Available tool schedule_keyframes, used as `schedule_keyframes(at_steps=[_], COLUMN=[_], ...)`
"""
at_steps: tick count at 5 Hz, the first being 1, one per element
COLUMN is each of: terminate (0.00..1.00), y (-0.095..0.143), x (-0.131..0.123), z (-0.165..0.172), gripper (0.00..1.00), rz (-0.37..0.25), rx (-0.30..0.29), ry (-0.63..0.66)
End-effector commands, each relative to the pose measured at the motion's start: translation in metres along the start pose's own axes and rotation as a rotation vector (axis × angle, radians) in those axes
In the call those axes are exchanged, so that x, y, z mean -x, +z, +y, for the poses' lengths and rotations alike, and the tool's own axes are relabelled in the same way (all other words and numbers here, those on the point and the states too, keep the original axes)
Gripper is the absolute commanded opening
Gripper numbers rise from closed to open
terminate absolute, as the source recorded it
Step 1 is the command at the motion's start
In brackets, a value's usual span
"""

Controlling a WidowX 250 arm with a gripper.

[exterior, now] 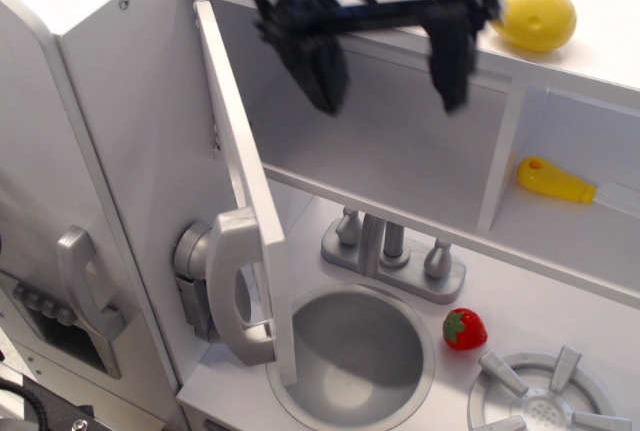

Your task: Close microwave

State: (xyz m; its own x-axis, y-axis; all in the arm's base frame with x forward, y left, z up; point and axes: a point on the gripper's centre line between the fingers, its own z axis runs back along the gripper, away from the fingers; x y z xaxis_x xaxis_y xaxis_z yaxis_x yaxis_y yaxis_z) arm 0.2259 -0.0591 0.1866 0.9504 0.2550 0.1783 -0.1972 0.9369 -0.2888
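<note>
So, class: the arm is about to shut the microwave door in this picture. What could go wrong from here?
1. The open gripper hangs high beside the microwave door, in front of the compartment's mouth; a swinging door might catch its fingers.
2. Only the door's thin edge faces the gripper, so a push could slip off it.
3. A low sweep might hit the faucet or knock the strawberry.

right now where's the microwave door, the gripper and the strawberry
microwave door (243, 191): the only camera view, on the white edge of the open door panel.
gripper (388, 76): the same view, midway between the tips of its two black fingers.
strawberry (466, 330): the same view, on its red body.
</note>
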Motion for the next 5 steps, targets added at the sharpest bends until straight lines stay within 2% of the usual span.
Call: schedule_keyframes(at_steps=[1,3,5], terminate=[0.00,0.00,0.00], y=[0.019,0.002,-0.021], x=[0.000,0.003,-0.002], z=[0.050,0.080,0.072], gripper=[1.00,1.00,1.00], rz=[-0.090,-0.045,-0.042], rx=[-0.043,-0.089,-0.107], ry=[0.051,0.099,0.158])
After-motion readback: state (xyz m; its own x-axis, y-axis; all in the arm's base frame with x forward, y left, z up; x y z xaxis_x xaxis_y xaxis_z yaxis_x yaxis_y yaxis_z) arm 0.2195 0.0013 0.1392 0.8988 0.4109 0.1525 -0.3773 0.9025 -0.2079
